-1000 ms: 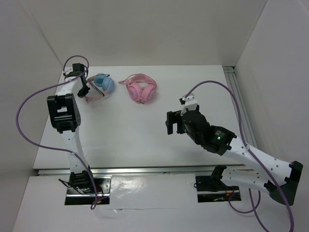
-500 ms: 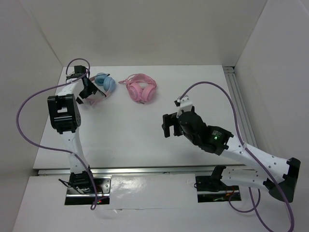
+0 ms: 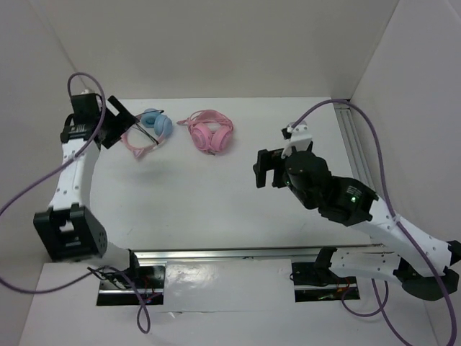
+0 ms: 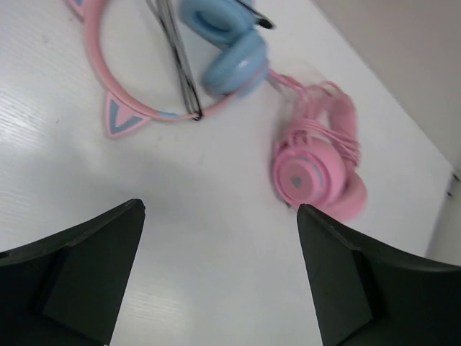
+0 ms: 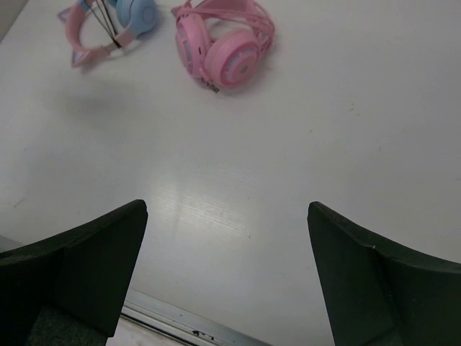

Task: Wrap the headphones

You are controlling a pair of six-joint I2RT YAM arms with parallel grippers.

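The headphones [image 3: 149,130] lie at the table's far left, with light blue ear cups [image 4: 232,45] and a pink cat-ear headband [image 4: 108,108]. Strands of their black cable [image 4: 177,68] cross the band. My left gripper [image 3: 119,124] hovers just left of them, open and holding nothing; in its wrist view the gripper [image 4: 220,209] looks down on bare table below the headphones. My right gripper [image 3: 258,169] hangs open over the table's middle right, well away from them. In the right wrist view the gripper [image 5: 227,207] is empty and the headphones [image 5: 108,21] sit far off at the top left.
All-pink headphones [image 3: 211,133] with their cord wound round them lie just right of the blue ones, also seen as pink headphones [image 4: 317,166] [image 5: 220,47]. White walls close in the table on three sides. A metal rail [image 5: 180,324] marks the near edge.
My left gripper has opened, let go at the headphones, and risen as the arm swung outward. The right arm has shifted slightly to the right.
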